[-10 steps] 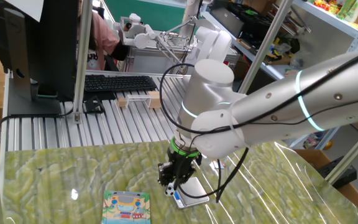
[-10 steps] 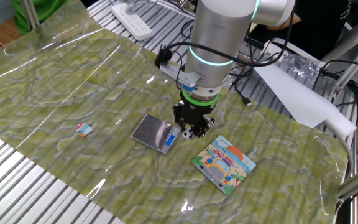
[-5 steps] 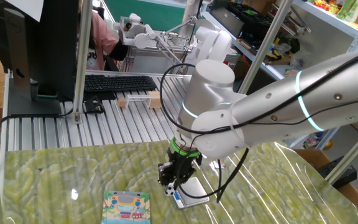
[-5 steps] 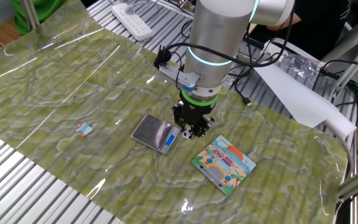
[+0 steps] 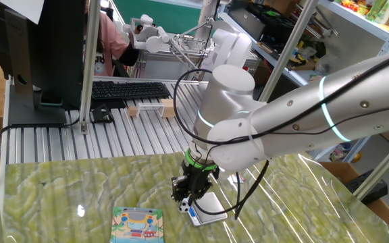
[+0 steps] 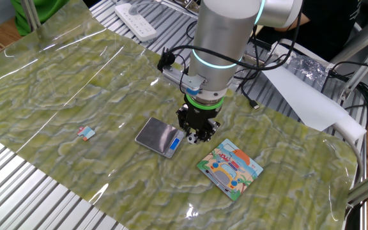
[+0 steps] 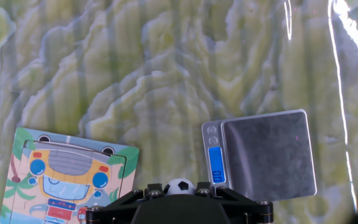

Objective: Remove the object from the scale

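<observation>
Nothing has shifted since a second ago: the gripper (image 6: 198, 135) holds station, jaws clamped on the soccer ball (image 7: 179, 186), which is off the scale (image 6: 160, 136) and just beside its blue display edge. The silver platform is bare. On the ball's other side lies the picture card (image 6: 230, 168), toward the tabletop (image 6: 75, 76) edge; a white-blue scrap (image 6: 86, 132) sits well apart.

The table (image 6: 75, 83) wears a green marbled cover, and on it lie the scale (image 6: 159, 136), a colourful picture card (image 6: 229, 168) just beside it — and, well apart, a small white-blue scrap (image 6: 86, 133).
</observation>
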`<state>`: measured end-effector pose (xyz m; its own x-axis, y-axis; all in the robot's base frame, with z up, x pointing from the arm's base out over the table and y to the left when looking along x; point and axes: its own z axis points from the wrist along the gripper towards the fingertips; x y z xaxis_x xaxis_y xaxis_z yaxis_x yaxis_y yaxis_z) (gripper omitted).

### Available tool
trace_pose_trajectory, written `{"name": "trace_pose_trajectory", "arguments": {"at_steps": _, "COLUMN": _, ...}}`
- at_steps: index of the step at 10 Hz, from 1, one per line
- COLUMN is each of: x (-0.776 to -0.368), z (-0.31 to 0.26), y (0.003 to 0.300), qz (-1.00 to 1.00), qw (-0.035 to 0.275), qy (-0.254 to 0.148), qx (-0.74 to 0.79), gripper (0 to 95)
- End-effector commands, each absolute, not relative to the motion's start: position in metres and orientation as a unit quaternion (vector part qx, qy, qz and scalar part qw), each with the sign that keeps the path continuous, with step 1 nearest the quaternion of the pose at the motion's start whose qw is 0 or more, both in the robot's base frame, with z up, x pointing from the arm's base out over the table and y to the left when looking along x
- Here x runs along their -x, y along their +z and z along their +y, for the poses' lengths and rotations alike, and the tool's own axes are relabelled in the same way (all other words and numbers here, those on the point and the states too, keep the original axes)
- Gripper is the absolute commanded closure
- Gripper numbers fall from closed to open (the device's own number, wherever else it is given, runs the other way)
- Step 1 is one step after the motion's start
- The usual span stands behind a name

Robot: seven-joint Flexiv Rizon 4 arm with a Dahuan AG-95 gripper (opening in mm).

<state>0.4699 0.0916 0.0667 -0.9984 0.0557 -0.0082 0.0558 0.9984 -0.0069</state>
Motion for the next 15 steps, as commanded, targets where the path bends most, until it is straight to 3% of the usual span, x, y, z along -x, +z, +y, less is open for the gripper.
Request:
{"name": "trace_pose_trajectory", "arguments": {"at_steps": 1, "x": -0.470, "z": 0.092, "y": 0.066, "qz": 1.000, "qw": 0.004, "qy": -0.004, "qx": -0.027, "gripper": 95.0}}
{"name": "trace_pose_trajectory", "arguments": {"at_steps": 15, "x": -0.480, "z": 0.096, "y": 0.032, "qz": 1.000, "qw": 0.005, "qy": -0.006, "qx": -0.025, "gripper": 95.0}}
